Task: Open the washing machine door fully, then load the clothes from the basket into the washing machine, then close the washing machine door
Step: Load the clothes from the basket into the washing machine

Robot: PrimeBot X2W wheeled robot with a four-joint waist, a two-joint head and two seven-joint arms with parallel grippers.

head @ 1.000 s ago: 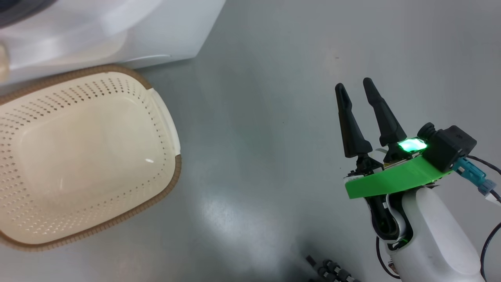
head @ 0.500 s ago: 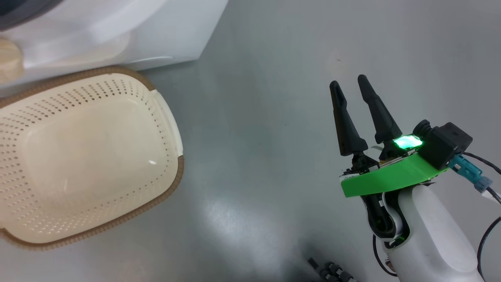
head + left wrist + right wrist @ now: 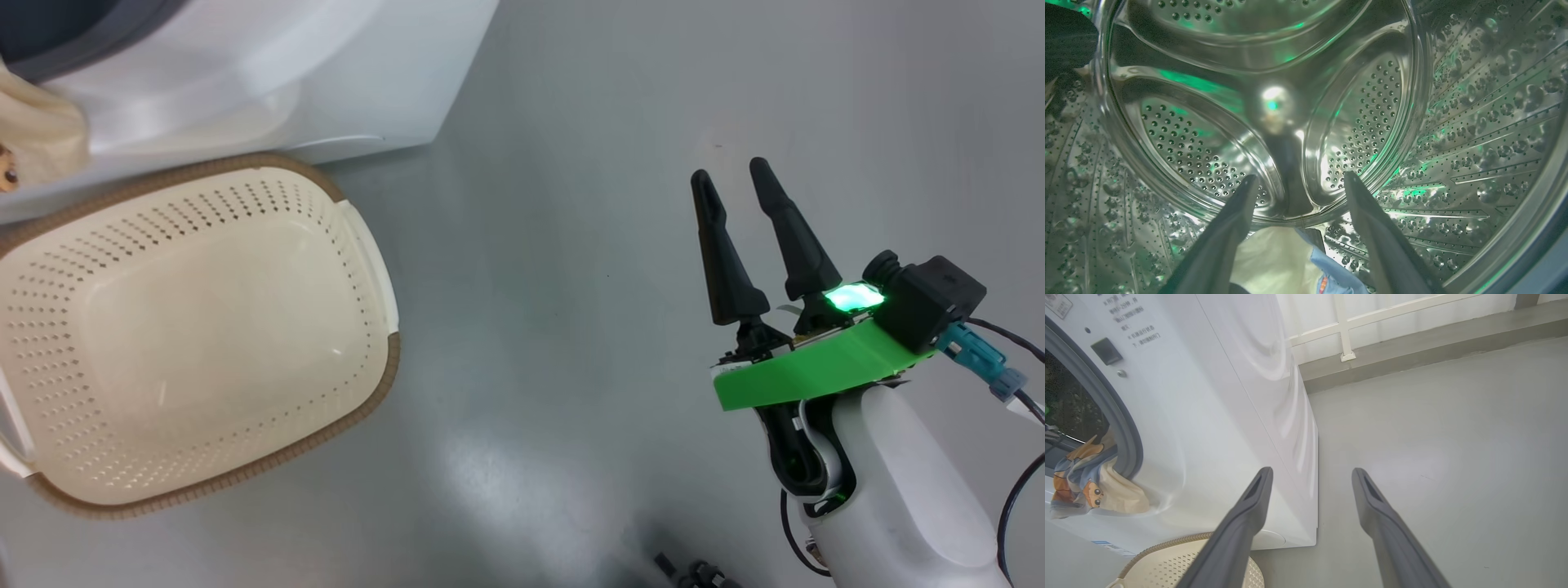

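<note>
While the left gripper (image 3: 1298,183) reaches into the washing machine (image 3: 367,73), its jaws stand wide apart and released. The two long dark fingers (image 3: 1372,228) are spread before the back wall of the steel drum (image 3: 1474,143). Low between the roots of those fingers lie the clothes (image 3: 1274,261): a fold of cream-yellow fabric with a strip of light blue just beside it, resting on the drum's perforated wall. From the left wrist view I cannot tell whether the fabric touches either finger.

The right gripper (image 3: 732,175) is likewise released. Its fingers are parted and bare, and it hangs over the grey floor (image 3: 571,327), well apart from the machine and to the right of it.

In the right wrist view, part of the bundle drapes out over the lower curve of the grey-blue rubber seal (image 3: 1122,416). Blue cloth with orange-brown figures and a cream flap hang against the white front panel. In the head view that cream flap shows at the far left edge, just above the basket (image 3: 359,408).

The basket sits on the floor close against the foot of the washing machine, its brown rim toward the panel and its pale smooth bottom in plain sight.
</note>
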